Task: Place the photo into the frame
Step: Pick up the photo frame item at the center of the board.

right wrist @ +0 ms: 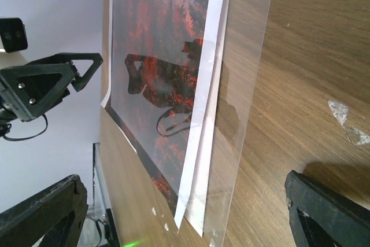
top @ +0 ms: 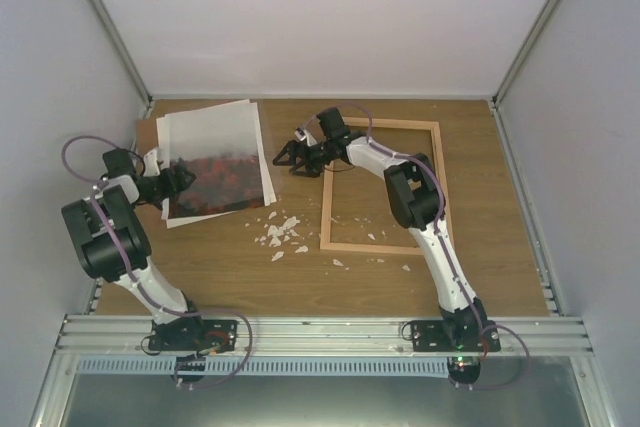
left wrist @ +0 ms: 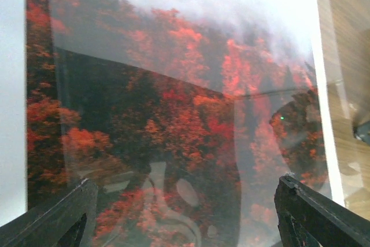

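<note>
Wooden table [top: 480,267]: photo [top: 220,182] lies far left under a clear sheet [right wrist: 243,85], well apart from the frame [top: 370,247] at right. Left gripper [top: 185,180] at its left edge, jaws wide, holding nothing; right gripper [top: 286,159] between photo and frame, likewise.

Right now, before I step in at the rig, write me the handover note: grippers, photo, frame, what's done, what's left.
Left gripper: open, low over the left side of the photo, gripping nothing.
Right gripper: open and empty, between the photo and the frame.
Photo: flat on the table at the far left, under a clear sheet, outside the frame.
Frame: flat on the table right of centre, no photo in it; white scraps lie beside it.
Done: nothing placed yet.
Left: grasp the photo, carry it right, lay it inside the frame.
</note>
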{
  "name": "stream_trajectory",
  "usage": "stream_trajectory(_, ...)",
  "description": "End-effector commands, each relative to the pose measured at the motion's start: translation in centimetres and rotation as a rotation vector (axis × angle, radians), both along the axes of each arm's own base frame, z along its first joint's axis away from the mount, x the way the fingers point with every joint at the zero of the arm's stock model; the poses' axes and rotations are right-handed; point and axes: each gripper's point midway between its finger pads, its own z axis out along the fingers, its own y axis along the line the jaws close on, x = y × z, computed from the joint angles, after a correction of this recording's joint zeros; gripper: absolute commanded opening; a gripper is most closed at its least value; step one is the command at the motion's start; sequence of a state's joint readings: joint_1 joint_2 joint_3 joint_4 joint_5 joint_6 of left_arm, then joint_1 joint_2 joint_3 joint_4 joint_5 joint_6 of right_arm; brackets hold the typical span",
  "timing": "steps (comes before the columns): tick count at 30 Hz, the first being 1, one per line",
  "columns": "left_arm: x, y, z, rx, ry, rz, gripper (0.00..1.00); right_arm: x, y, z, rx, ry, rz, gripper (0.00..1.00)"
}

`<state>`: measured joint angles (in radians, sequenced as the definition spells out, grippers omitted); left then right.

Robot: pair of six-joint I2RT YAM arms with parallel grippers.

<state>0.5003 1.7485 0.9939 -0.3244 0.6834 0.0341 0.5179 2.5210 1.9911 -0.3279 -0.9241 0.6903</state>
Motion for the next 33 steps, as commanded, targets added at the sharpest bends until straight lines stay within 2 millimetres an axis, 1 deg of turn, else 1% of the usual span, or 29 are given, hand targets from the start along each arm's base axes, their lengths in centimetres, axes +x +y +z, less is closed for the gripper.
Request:
stream_trajectory(1,1.2,2.5,-0.3,0.089,-0.005,0.066,0.85,-0.5,-0.5,-3.4,-0.034,0.137,-0.051,0.93)
stream_trajectory(4,1.3,3.0,-1.2,0.094,0.022,0.087,0.85,-0.7,-0.3,-4.4,-0.038,0.168,-0.058,0.94)
stream_trajectory(9,1.4,2.6,-2.3,0.08,0.048,0.073,0.84,-1.8,0.0,-6.2,-0.009,0.245,-0.037,0.92)
stream_trajectory(11,1.4,2.4,-2.7,0.08,0.059,0.067,0.84,-2.2,0.2,-6.6,0.019,0.284,-0.029,0.9)
stream_trajectory(14,1.4,2.0,-3.2,0.08,0.073,0.054,0.83,-2.8,0.9,-6.7,0.052,0.321,-0.009,0.88)
stream_trajectory(20,1.4,1.4,-4.2,0.076,0.097,0.037,0.83,-2.9,2.3,-5.9,0.108,0.332,0.026,0.82)
stream_trajectory(23,1.4,1.2,-4.5,0.07,0.104,0.031,0.83,-3.2,2.8,-5.1,0.146,0.347,0.048,0.77)
stream_trajectory(27,1.5,0.9,-4.7,0.068,0.108,0.023,0.83,-3.2,3.6,-3.7,0.188,0.321,0.071,0.67)
stream_trajectory(31,1.5,0.9,-4.3,0.073,0.1,0.021,0.82,-2.9,4.1,-2.6,0.206,0.298,0.074,0.5)
stream_trajectory(33,1.6,0.9,-3.9,0.072,0.092,0.019,0.82,-2.8,4.1,-2.2,0.206,0.287,0.074,0.45)
